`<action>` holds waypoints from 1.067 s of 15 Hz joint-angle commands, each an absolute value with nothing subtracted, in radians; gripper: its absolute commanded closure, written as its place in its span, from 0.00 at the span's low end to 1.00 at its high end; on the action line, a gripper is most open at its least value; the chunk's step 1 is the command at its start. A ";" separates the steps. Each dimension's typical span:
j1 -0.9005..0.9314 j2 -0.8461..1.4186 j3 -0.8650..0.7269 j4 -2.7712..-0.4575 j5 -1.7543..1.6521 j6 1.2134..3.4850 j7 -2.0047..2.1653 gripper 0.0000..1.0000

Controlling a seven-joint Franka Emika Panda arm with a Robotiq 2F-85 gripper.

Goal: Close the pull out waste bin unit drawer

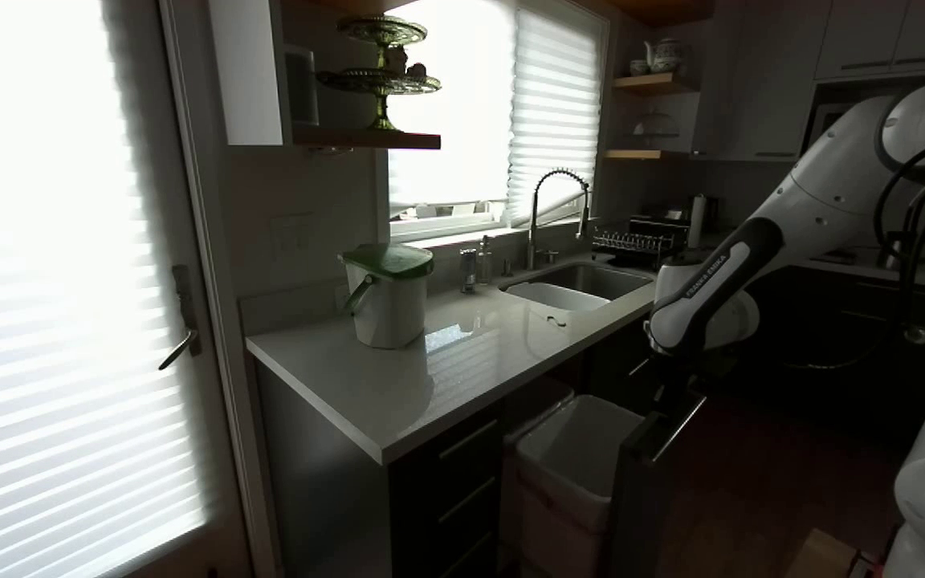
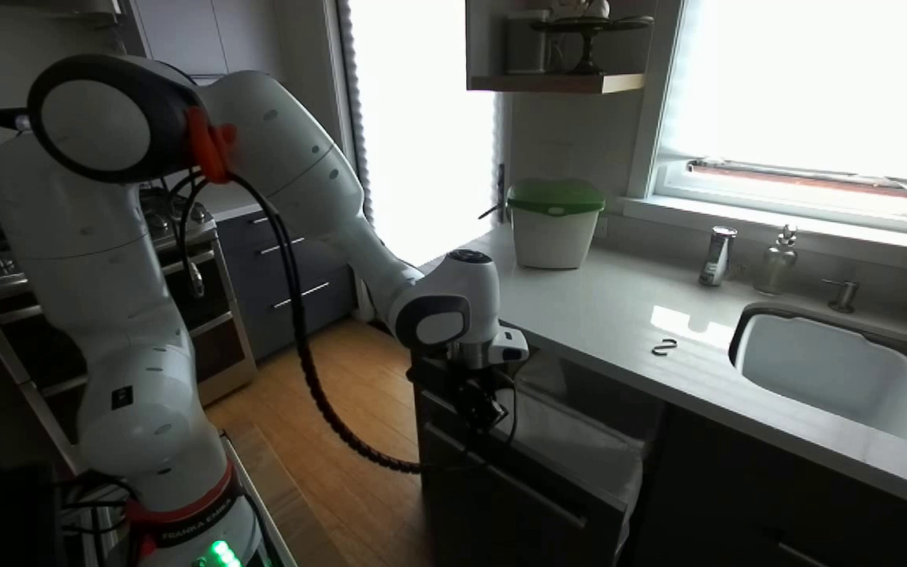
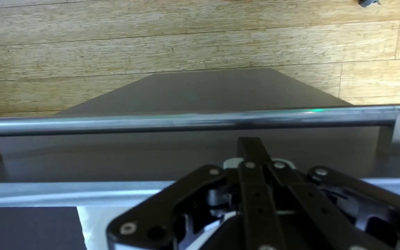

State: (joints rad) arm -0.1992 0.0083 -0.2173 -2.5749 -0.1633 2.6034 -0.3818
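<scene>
The pull-out waste bin drawer stands open, its dark front [image 1: 641,490] out from under the counter; the front also shows in an exterior view [image 2: 516,512] and in the wrist view [image 3: 207,90]. White bins [image 1: 571,457] sit behind the front. A metal bar handle [image 3: 193,121] runs across the front near its top edge; it also shows in an exterior view [image 2: 516,484]. My gripper [image 3: 252,142] is shut with nothing between its fingers. In the wrist view its tips overlap the front between the bar and the top edge. I cannot tell whether they touch.
A white counter [image 1: 478,369] overhangs the drawer opening. On it stand a green-lidded white bin [image 2: 556,228], a can [image 2: 717,256] and a metal hook [image 2: 664,347]. A sink [image 2: 831,378] is set in the counter. A black cable [image 2: 327,409] hangs from the arm.
</scene>
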 commanded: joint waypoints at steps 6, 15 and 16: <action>-0.202 0.016 -0.211 -2.568 -0.163 2.602 -0.380 0.99; -0.193 0.071 -0.188 -2.523 -0.034 2.666 -0.434 1.00; -0.193 0.078 -0.181 -2.515 0.012 2.678 -0.467 1.00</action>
